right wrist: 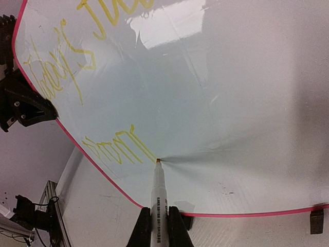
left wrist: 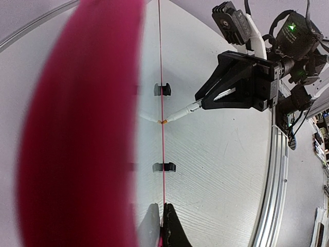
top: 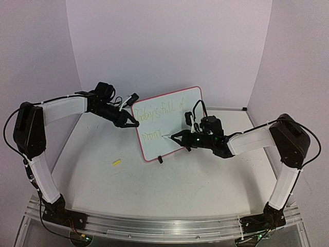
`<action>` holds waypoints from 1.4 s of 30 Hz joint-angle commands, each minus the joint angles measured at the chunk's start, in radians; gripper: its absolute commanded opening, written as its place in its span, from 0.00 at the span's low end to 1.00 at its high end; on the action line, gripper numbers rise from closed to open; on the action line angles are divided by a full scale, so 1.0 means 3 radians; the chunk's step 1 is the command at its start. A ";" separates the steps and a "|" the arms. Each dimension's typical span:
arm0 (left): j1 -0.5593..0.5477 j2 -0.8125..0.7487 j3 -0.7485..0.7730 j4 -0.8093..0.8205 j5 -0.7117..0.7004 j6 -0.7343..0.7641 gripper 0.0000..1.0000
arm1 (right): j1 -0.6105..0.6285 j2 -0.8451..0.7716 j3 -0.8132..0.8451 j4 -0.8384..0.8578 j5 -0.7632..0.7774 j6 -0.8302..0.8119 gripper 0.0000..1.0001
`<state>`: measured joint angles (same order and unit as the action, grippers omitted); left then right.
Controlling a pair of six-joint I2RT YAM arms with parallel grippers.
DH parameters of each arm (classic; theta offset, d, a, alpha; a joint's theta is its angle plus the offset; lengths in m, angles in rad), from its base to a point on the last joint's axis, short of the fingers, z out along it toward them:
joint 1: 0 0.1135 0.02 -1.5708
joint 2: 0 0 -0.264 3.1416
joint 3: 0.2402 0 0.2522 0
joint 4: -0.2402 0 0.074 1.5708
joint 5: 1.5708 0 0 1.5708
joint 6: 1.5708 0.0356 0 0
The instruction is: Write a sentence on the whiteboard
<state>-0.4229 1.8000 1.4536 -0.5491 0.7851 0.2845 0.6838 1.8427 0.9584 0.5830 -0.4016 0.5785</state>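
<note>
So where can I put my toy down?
Free: the table in front of the whiteboard, between the small yellow piece and the right arm. Crowded: at the board, around the left end effector and right end effector.

Bright — glare on whiteboard, fg blur

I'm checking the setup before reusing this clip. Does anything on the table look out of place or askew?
A small yellow piece lies loose on the table, left of the whiteboard; too small to identify. The whiteboard sits at a slant in the top view, its left edge pinched by the left gripper.
</note>
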 commanded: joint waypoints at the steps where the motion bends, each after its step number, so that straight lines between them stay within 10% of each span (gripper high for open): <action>1: -0.0058 -0.0042 -0.0003 -0.0246 -0.0183 0.0178 0.00 | 0.0008 -0.0233 -0.0033 0.0134 0.0009 -0.0070 0.00; 42: -0.0063 -0.0033 -0.0003 -0.0251 -0.0193 0.0180 0.00 | 0.0056 -0.0121 0.0222 0.0148 0.0152 -0.0153 0.00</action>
<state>-0.4229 1.8000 1.4536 -0.5495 0.7841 0.2840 0.6971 1.8457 1.0365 0.5824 -0.3943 0.5494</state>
